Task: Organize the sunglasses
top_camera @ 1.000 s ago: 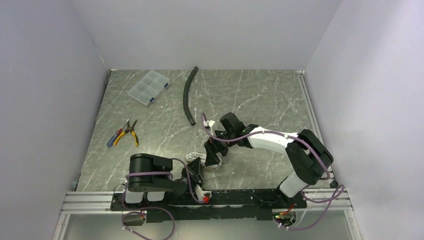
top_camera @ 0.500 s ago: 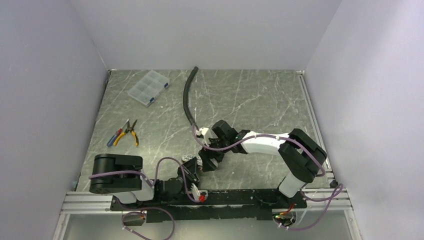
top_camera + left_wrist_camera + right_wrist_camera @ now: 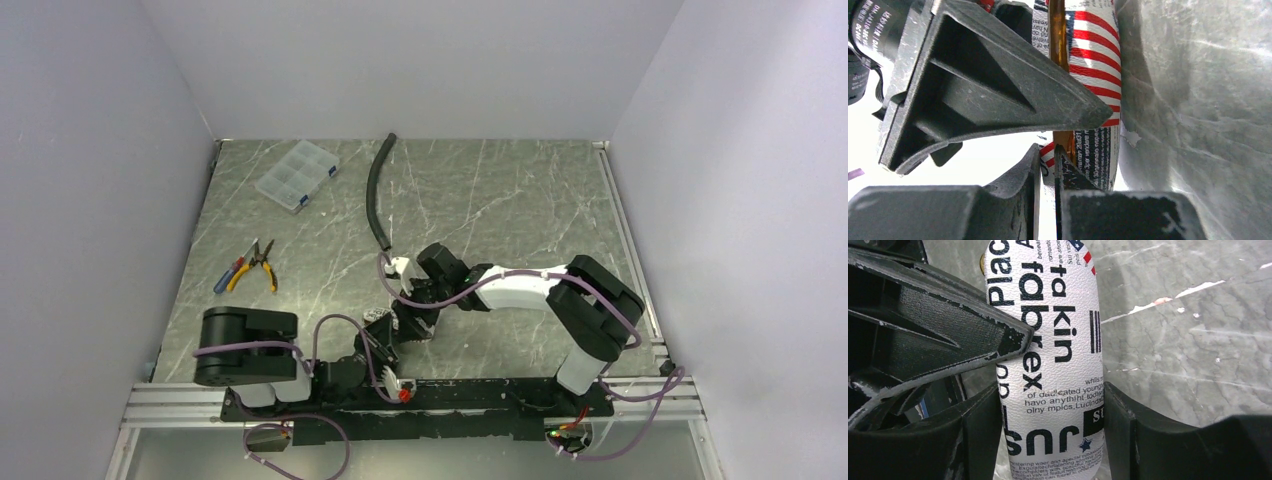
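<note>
The grey-white pouch with black print [image 3: 1048, 340] lies between my two grippers near the front middle of the table [image 3: 402, 322]. The sunglasses show only as an amber-orange strip [image 3: 1058, 40] inside the pouch's striped open edge [image 3: 1095, 55]; the rest is hidden. My left gripper [image 3: 1047, 150] is shut on a thin edge of the pouch. My right gripper [image 3: 1050, 390] is closing on the pouch's bulging body, a finger on each side. In the top view the left gripper [image 3: 385, 338] and right gripper [image 3: 415, 318] meet at the pouch.
A clear compartment box [image 3: 296, 174] sits at the back left. A black hose [image 3: 378, 195] lies at the back middle. Pliers [image 3: 250, 268] lie at the left. The aluminium rail [image 3: 480, 393] runs along the near edge.
The right gripper has moved left and nearer with the pouch. The left arm's shoulder has swung left, and its gripper still holds the pouch's edge.
</note>
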`<state>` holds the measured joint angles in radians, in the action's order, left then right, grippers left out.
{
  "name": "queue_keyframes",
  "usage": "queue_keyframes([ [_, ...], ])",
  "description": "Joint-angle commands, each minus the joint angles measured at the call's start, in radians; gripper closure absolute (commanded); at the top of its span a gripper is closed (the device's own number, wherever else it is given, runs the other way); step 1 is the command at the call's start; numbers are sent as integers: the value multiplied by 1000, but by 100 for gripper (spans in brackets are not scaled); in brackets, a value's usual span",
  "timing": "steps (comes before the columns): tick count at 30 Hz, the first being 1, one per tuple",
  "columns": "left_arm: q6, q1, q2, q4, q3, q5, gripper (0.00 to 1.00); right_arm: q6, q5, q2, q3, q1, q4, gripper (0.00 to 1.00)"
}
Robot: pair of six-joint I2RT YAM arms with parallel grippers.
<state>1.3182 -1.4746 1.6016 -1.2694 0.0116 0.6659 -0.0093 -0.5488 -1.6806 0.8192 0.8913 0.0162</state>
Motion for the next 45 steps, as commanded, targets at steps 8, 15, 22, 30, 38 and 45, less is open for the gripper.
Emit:
queue_keyframes([
  [8, 87, -2, 284, -285, -48, 31, 53, 7, 292, 26, -17, -25, 98, 69],
  [15, 71, -2, 91, -156, -46, 32, 30, 95, 437, 41, -24, -95, 117, 76],
  [22, -35, -1, -272, 318, -26, 32, 25, 140, 499, 28, -1, -183, 129, 79],
  [30, -300, 175, -918, 1110, 120, -93, 21, 93, 597, -9, 77, -189, 173, 66],
  [38, -440, 367, -980, 1240, 166, -143, 21, 41, 553, 10, 125, -188, 198, 6],
  [45, -556, 490, -888, 1201, 210, -233, 21, -27, 517, -33, 186, -190, 223, 2],
])
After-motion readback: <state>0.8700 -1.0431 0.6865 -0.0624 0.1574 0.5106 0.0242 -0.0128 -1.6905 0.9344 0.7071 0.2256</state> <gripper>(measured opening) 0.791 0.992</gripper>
